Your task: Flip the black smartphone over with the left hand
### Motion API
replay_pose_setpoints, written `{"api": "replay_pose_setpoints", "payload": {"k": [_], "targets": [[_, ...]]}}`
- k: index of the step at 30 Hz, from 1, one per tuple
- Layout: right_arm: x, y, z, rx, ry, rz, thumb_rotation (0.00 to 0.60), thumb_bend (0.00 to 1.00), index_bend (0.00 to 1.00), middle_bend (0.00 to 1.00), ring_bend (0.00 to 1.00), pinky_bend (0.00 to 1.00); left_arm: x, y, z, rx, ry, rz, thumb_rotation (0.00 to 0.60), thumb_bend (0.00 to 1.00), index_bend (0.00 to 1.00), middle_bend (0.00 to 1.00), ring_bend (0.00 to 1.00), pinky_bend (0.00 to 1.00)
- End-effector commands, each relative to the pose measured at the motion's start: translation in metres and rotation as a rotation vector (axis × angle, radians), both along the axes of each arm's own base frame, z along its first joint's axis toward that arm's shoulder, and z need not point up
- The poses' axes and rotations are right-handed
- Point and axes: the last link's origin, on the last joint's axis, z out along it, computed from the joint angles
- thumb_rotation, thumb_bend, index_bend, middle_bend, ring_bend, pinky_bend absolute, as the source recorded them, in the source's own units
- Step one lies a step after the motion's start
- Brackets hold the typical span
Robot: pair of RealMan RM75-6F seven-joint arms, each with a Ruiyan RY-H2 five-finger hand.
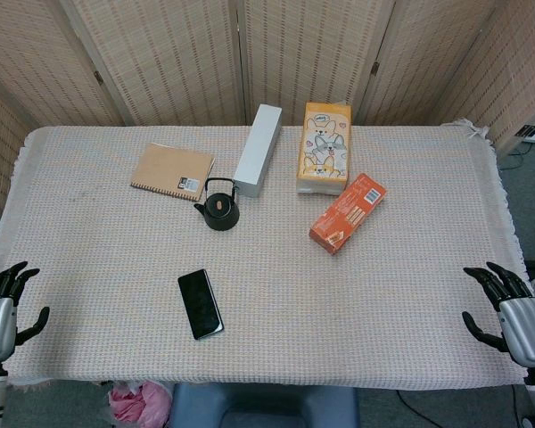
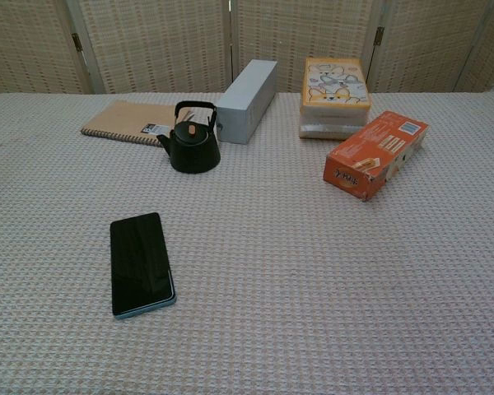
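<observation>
The black smartphone (image 1: 201,303) lies flat on the woven tablecloth, dark glossy face up, near the front left of centre; the chest view shows the smartphone (image 2: 140,263) with a thin light blue edge. My left hand (image 1: 0,312) hangs at the table's left front edge, fingers spread, holding nothing, well to the left of the phone. My right hand (image 1: 513,316) is at the right front edge, fingers apart and empty. Neither hand shows in the chest view.
A black teapot (image 1: 219,209) stands behind the phone. Further back lie a brown spiral notebook (image 1: 172,171), a long grey box (image 1: 258,149), a cartoon tissue box (image 1: 325,146) and an orange carton (image 1: 347,212). Folding screens close the back.
</observation>
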Motion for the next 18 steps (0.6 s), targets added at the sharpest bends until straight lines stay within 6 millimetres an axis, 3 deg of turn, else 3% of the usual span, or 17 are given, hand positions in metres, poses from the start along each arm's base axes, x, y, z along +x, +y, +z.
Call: {"api": "replay_pose_setpoints", "payload": {"k": [1,9,18], "targets": [[-0.001,0.003,0.000,-0.004,-0.003,-0.004,0.600,0.30,0.19,0.22,0.12,0.18,0.002,-0.005,-0.001,-0.014,0.010,-0.025,0.600,0.36,0.23,0.16,0.17,0.19],[-0.002,0.007,0.001,-0.013,-0.006,0.002,0.600,0.30,0.19,0.22,0.12,0.18,0.006,-0.006,-0.003,-0.037,0.024,-0.069,0.600,0.36,0.23,0.16,0.17,0.19],[0.004,0.004,0.003,-0.012,0.007,0.029,0.600,0.30,0.19,0.23,0.12,0.18,0.034,0.016,-0.018,-0.260,0.071,-0.395,0.600,0.36,0.26,0.16,0.16,0.19]]}}
